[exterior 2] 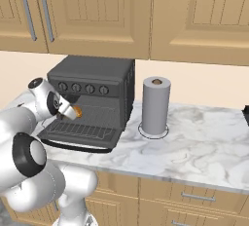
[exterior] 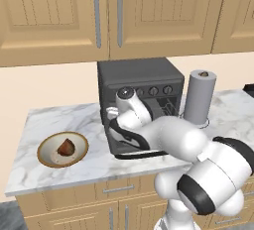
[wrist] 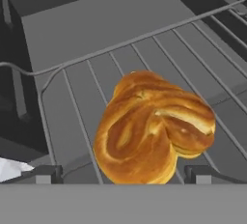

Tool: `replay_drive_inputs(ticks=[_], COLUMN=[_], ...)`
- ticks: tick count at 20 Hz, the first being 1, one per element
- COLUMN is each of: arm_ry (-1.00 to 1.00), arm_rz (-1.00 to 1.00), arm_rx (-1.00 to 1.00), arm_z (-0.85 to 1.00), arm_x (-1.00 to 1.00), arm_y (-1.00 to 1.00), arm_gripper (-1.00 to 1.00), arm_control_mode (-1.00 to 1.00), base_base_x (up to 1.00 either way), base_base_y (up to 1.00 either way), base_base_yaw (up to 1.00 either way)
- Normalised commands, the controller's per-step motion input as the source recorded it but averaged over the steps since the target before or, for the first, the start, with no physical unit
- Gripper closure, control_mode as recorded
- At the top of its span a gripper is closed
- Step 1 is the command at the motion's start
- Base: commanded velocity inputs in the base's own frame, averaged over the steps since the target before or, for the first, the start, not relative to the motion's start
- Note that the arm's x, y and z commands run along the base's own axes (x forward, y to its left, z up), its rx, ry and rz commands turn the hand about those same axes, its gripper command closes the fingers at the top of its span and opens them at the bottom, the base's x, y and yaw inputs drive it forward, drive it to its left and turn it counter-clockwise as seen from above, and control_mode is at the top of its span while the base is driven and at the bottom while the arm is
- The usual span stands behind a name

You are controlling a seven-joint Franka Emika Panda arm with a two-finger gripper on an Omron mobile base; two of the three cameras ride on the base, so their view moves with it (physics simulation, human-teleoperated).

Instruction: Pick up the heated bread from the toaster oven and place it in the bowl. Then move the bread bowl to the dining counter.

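While the left base view hides the gripper behind the white arm, the right base view shows the gripper [exterior 2: 74, 111] in front of the open toaster oven [exterior 2: 97, 81], with the heated bread [exterior 2: 78, 110] as a small orange spot at its tip. The hand view gives much more detail: the bread [wrist: 153, 126] is a golden, twisted piece, and the two dark fingertips [wrist: 46, 174] stand on either side of it, low at its base. The jaws are open about as wide as the bread, and whether the pads press on it or only stand beside it I cannot tell. Under the bread lie the wires of the rack [wrist: 87, 73].

From the left base camera, the bowl [exterior: 63, 149] is seen on the marble counter [exterior: 34, 125], well apart to the left of the oven, with a dark brown chunk [exterior: 65, 147] inside it. A grey paper-towel roll [exterior 2: 155, 105] stands upright to the right of the oven.
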Motion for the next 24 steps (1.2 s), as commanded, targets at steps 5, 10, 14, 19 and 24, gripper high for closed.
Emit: replay_drive_inputs(ticks=[5, 10, 14, 19, 24], arm_ry=[-0.04, -0.05, -0.06, 0.00, 0.00], arm_rz=[-0.15, -0.13, -0.10, -0.01, 0.00], arm_rx=[0.00, 0.00, 0.00, 0.00, 0.00], arm_z=[-0.13, -0.02, 0.00, 0.00, 0.00], arm_x=[0.06, 0.10, 0.01, 0.00, 0.00], arm_y=[0.00, 0.00, 0.00, 0.00, 0.00], arm_gripper=[-1.00, -1.00, -1.00, -1.00, -1.00], arm_control_mode=[-1.00, -1.00, -1.00, -1.00, -1.00], base_base_x=[0.00, 0.00, 0.00, 0.00, 0.00], base_base_y=[0.00, 0.00, 0.00, 0.00, 0.00], base_base_yaw=[0.00, 0.00, 0.00, 0.00, 0.00])
